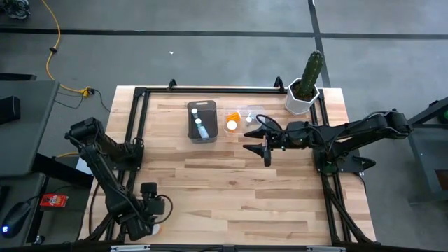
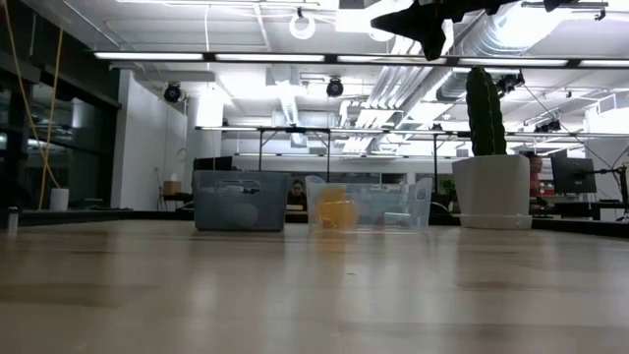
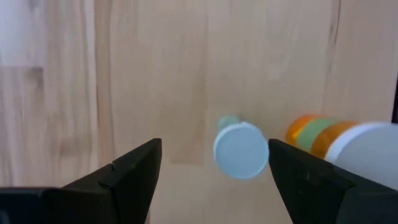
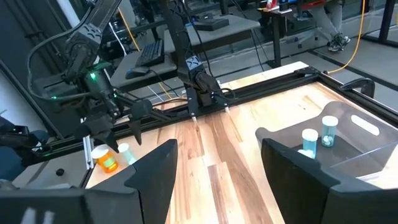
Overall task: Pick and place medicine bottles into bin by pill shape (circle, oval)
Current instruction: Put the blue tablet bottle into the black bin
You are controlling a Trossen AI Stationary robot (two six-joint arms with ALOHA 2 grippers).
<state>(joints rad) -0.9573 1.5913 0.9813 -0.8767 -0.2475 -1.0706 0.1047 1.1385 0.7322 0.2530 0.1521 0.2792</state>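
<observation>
A clear-bluish medicine bottle (image 3: 240, 150) with a round white cap stands on the wood near the table's near left corner. An orange bottle (image 3: 313, 134) with a white cap stands beside it. My left gripper (image 3: 214, 149) is open above them, pointing down, and the clear bottle shows in the gap between its fingers, untouched. Both bottles also show in the right wrist view (image 4: 109, 160). My right gripper (image 1: 253, 133) is open and empty, high above the table beside the clear bin (image 1: 241, 120). The grey bin (image 1: 201, 120) holds two clear bottles (image 4: 318, 138).
The clear bin holds two orange bottles (image 1: 232, 124) and a white-capped one. A white pot with a cactus (image 1: 305, 89) stands at the far right corner. A black frame (image 1: 210, 89) runs along the table's edges. Bare wood (image 1: 231, 196) fills the middle.
</observation>
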